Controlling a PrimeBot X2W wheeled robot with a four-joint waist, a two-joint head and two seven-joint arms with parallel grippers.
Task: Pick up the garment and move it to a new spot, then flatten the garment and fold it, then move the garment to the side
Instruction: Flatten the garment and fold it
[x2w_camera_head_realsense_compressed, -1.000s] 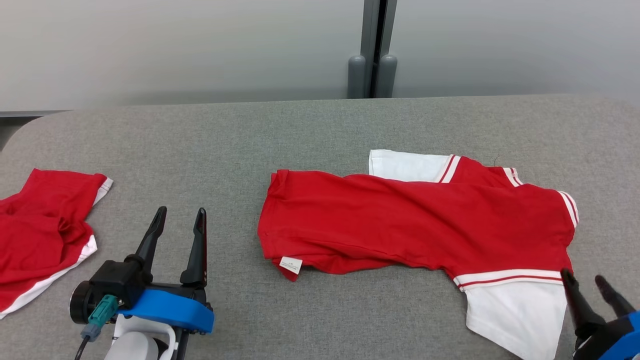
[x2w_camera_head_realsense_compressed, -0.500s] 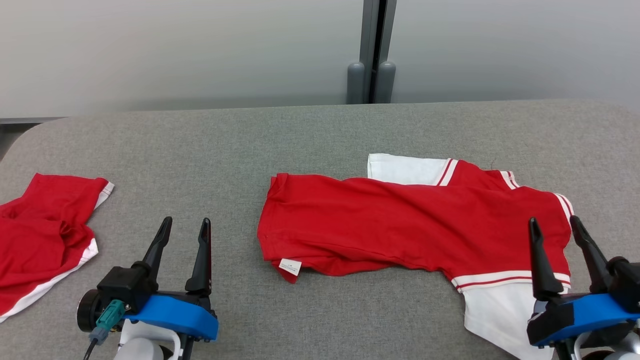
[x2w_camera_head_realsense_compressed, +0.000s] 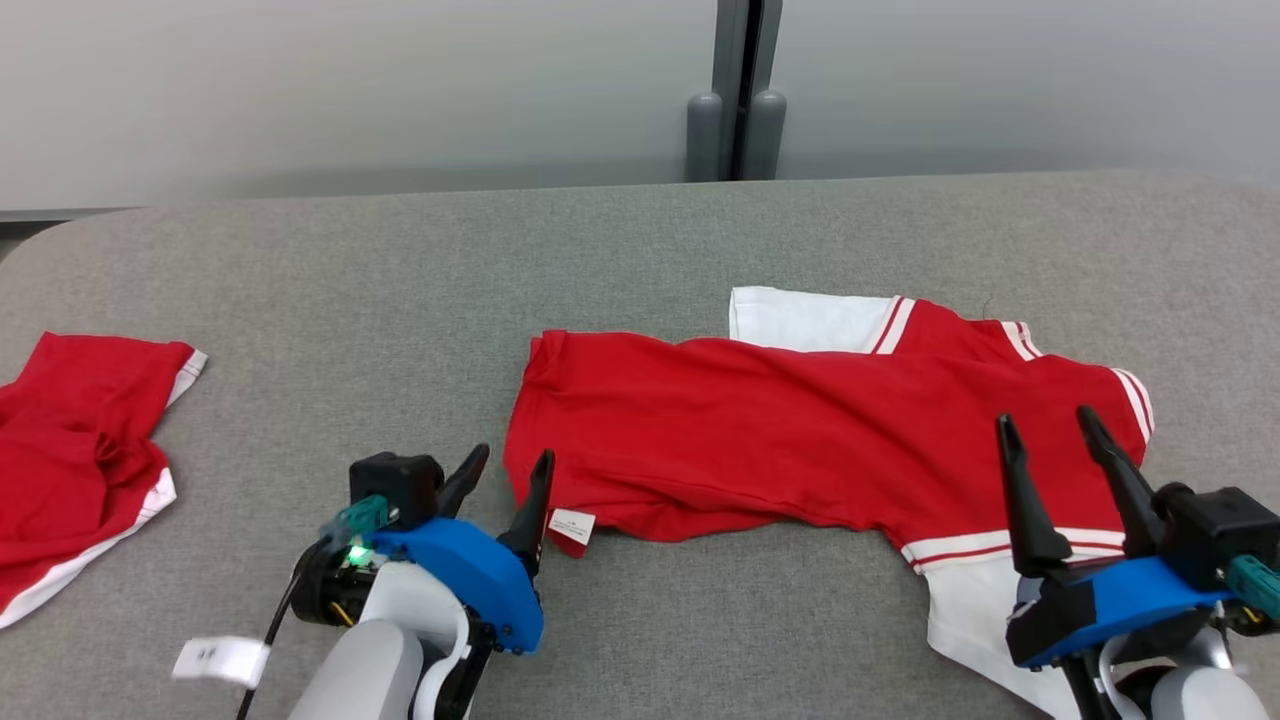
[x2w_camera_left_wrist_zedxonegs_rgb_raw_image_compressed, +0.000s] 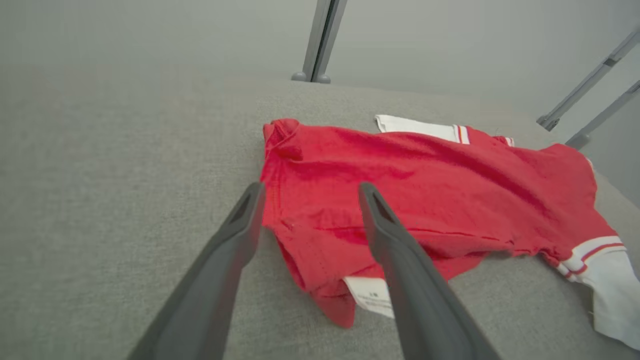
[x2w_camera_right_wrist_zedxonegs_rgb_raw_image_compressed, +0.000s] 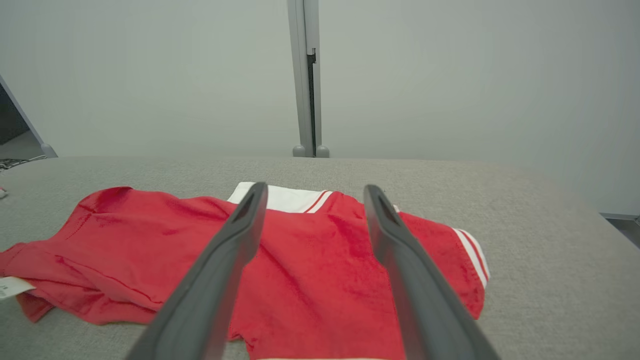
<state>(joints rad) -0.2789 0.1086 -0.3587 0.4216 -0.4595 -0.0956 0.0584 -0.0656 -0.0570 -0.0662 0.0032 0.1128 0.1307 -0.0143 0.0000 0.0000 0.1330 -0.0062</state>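
The garment (x2w_camera_head_realsense_compressed: 800, 440) is a red shirt with white striped sleeves, lying folded lengthwise across the middle and right of the grey table (x2w_camera_head_realsense_compressed: 400, 300). A white label (x2w_camera_head_realsense_compressed: 572, 525) sticks out at its near left corner. My left gripper (x2w_camera_head_realsense_compressed: 510, 462) is open just off that corner, its fingers pointing at the hem; in the left wrist view the garment (x2w_camera_left_wrist_zedxonegs_rgb_raw_image_compressed: 425, 185) lies between and beyond the fingers. My right gripper (x2w_camera_head_realsense_compressed: 1045, 422) is open above the garment's right end near the white sleeve (x2w_camera_head_realsense_compressed: 985, 610). In the right wrist view the garment (x2w_camera_right_wrist_zedxonegs_rgb_raw_image_compressed: 310, 270) spreads beneath the open fingers.
A second red garment with white trim (x2w_camera_head_realsense_compressed: 70, 450) lies crumpled at the table's left edge. Grey posts (x2w_camera_head_realsense_compressed: 735, 135) stand against the pale wall behind the table. Bare grey table surface runs along the back and between the two garments.
My left gripper has swung right to the garment's near left corner. My right gripper has risen into view and moved over the garment's right end. The head camera shifted slightly.
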